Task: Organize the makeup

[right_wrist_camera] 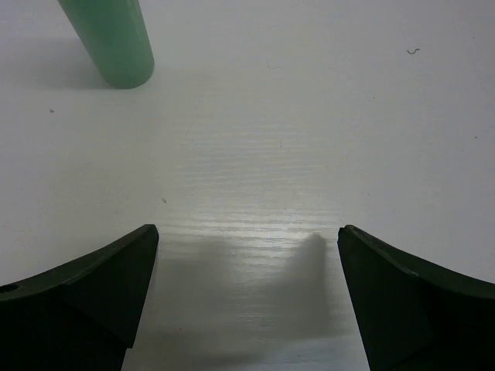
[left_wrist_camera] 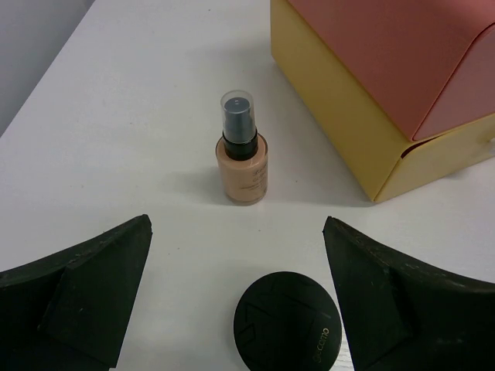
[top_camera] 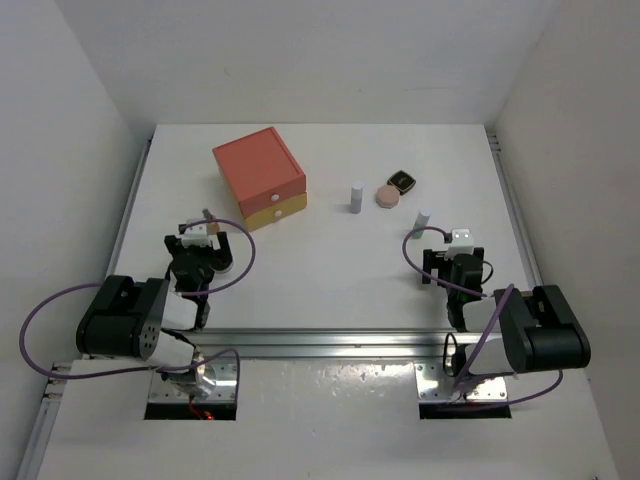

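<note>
Black round compact (left_wrist_camera: 286,325) lies between the jaws of the spread left gripper (left_wrist_camera: 236,224), likely the first pick. A foundation bottle (left_wrist_camera: 242,158) stands beside the drawer box (top_camera: 260,178). Farther along the counter (top_camera: 330,270) wait a white tube (top_camera: 355,195), peach compact (top_camera: 388,196) and black square compact (top_camera: 402,181). The right gripper (right_wrist_camera: 247,228), equally spread, faces a green tube (right_wrist_camera: 112,39).

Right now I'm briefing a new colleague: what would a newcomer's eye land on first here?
The orange and yellow drawer box, back left on the white table, stands out first. Right of it sit a white tube, a peach compact and a black compact. Before the open left gripper are a tan pump bottle and a black disc.
</note>
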